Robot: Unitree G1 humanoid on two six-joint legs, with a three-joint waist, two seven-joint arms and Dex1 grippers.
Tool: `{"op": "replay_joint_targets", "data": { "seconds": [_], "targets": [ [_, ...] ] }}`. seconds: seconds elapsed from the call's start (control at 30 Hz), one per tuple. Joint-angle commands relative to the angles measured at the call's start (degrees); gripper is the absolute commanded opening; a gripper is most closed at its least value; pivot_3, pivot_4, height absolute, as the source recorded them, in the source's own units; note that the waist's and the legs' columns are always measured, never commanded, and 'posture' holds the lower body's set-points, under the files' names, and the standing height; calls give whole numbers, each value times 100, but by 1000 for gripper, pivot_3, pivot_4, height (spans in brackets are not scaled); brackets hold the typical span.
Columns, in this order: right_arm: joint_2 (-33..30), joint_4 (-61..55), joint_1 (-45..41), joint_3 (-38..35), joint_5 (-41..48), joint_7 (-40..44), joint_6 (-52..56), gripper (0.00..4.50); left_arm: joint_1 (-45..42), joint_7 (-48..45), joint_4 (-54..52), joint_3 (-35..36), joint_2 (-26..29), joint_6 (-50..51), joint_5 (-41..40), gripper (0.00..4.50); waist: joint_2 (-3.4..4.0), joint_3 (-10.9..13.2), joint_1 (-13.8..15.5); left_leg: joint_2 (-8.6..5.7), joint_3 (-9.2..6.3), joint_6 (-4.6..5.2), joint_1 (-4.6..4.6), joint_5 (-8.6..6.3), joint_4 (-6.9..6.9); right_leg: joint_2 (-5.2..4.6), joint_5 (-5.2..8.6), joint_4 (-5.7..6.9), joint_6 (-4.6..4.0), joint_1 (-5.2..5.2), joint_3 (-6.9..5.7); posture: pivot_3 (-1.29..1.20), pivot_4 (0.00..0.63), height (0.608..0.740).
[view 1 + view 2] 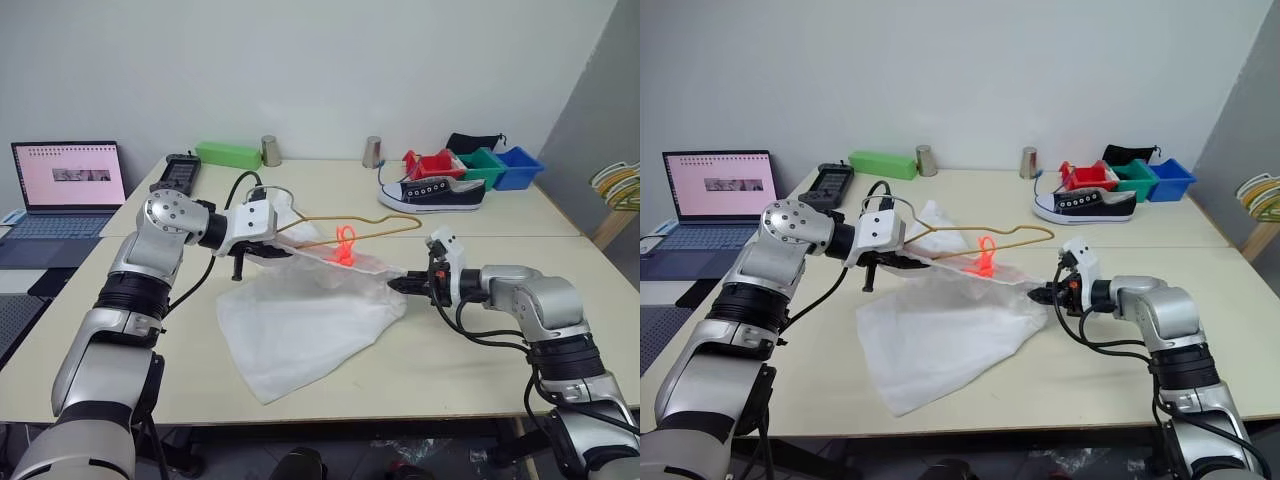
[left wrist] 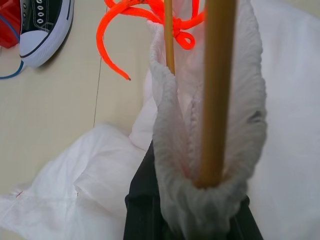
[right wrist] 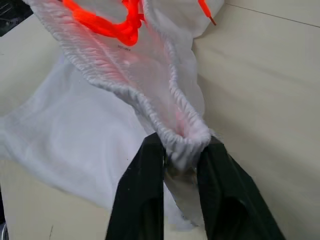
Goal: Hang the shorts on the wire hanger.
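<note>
Both jaws grip the shorts [image 1: 300,325] waistband: left gripper [image 1: 250,262] also clamps the hanger [image 1: 385,226], right gripper [image 1: 405,285] pinches the opposite end. Step: threading; next, spread the waistband over the wire.

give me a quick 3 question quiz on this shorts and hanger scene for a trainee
1. True or false: both end effectors grip the waistband of the shorts.
2. Which sits nearest the sneaker? A) laptop B) red bin C) green box
3. What bright thing hangs at the middle of the waistband?

Key
1. True: the left end effector pinches the waistband together with the wire hanger; the right end effector pinches the opposite end.
2. B, the red bin.
3. An orange drawstring.
</note>
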State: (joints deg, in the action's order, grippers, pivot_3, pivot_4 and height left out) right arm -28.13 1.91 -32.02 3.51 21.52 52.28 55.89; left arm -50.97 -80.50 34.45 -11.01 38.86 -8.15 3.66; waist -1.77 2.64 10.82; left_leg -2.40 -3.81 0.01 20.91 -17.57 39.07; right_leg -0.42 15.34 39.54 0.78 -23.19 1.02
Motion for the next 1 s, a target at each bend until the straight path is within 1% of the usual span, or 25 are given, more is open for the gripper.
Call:
{"op": "replay_joint_targets", "data": {
  "seconds": [0.03, 0.17, 0.27, 0.37, 0.63, 1.0],
  "targets": [
    [-51, -253, -42, -107, 162, -76, 9, 44, -247, 83, -7, 8, 11, -118, -24, 0, 0, 0, 0, 1, 0, 0, 0, 0, 0, 0, 0, 0, 0, 0, 0, 315, 0, 740],
    [-132, -300, -43, -8, 80, -105, -82, 44, -228, -46, -12, -52, 63, -130, -1, 0, 0, 0, -1, 0, 0, 0, 0, 0, 0, 0, 0, -1, 0, 0, 0, 312, 0, 740],
    [-260, -408, -10, 43, 17, -145, -100, 44, -132, -232, -75, -156, 206, -144, 55, 0, 0, 0, -3, 0, 0, 0, 0, 0, 0, 0, 0, -1, 0, 0, -1, 313, 0, 740],
    [-467, -661, 101, 58, 77, -91, -33, 44, -25, -351, -31, -354, 400, -393, 255, 0, 0, 0, -4, 0, 0, 0, 1, 0, 0, 2, 0, -2, 0, 0, 0, 311, 0, 740],
    [-817, -1364, 273, -5, 373, -117, 276, 44, -241, -97, 538, -594, 437, -932, 626, 0, 0, 0, -2, 2, -1, 1, 2, 0, 0, 2, 1, -6, 0, 2, -3, 289, 0, 740],
    [-1126, -2043, 47, -142, 686, -354, 663, 44, -484, 261, 1149, -1061, 571, -1607, 1338, 0, 0, 0, -13, 3, -1, 1, 3, -1, 0, 1, 1, -12, 0, 3, -3, 252, 0, 740]
  ]
}}
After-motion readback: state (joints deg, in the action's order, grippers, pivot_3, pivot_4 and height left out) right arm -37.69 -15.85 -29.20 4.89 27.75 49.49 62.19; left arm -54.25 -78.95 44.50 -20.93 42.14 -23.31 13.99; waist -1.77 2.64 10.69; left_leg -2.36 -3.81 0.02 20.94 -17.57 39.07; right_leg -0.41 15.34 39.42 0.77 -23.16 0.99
